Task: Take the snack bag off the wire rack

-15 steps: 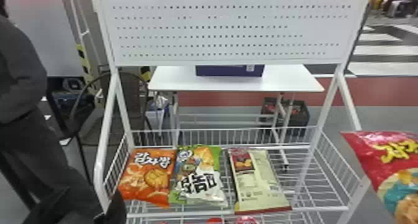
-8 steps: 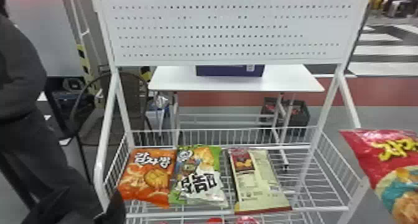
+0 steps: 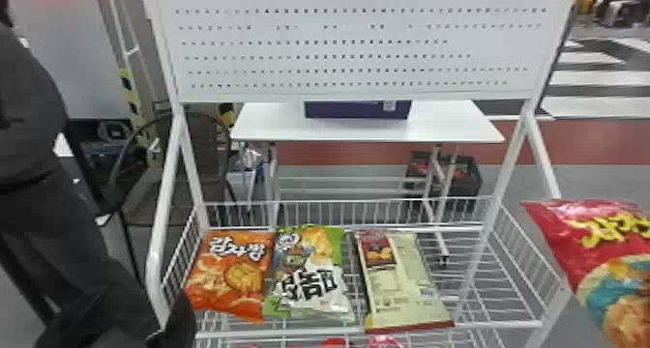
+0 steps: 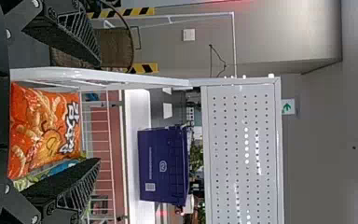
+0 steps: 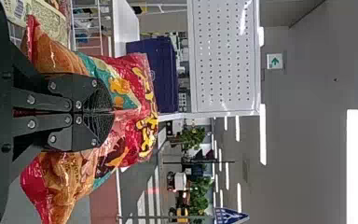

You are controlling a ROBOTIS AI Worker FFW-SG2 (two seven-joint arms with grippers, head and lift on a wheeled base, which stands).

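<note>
Well, the right hand (image 5: 110,112) pinches a crinkled, shiny red bag (image 3: 602,267).

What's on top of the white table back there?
A purple box sits on the table. In the head view, the holey board above the rack covers the box's upper part and the table's far edge.

- Bag (image 3: 595,255): red, yellow lettering, teal and orange print; glossy, creased, roughly upright; pinched inward at mid-body by the right gripper (image 5: 109,112), off the shelf, beside the rack's right side.
- Rack (image 3: 358,93): white wire, upright, perforated panel above a low-walled shelf.
</note>
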